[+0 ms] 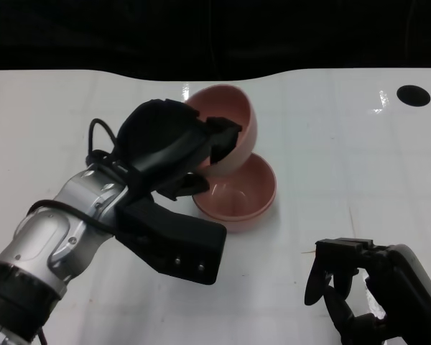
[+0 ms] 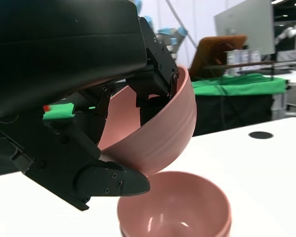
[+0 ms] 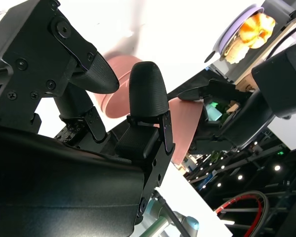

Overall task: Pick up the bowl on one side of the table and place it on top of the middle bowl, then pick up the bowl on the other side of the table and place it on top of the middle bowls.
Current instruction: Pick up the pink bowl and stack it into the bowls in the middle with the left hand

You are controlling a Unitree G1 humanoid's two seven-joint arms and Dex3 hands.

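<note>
Left hand (image 1: 176,147) clamped on rim of a pink bowl (image 1: 233,122), fingers inside and outside the wall, bowl tipped steeply on its side and raised just over the far-left edge of the pink bowls (image 1: 241,190) stacked at table (image 1: 345,144) centre. Right hand (image 1: 352,287) near right, low over the table, holding nothing, fingers curled but apart, well apart from the bowls.

Pink tilted bowl (image 1: 233,115) and pink stacked bowls (image 1: 241,194), black left hand (image 1: 176,147), glossy white table (image 1: 345,144).
</note>
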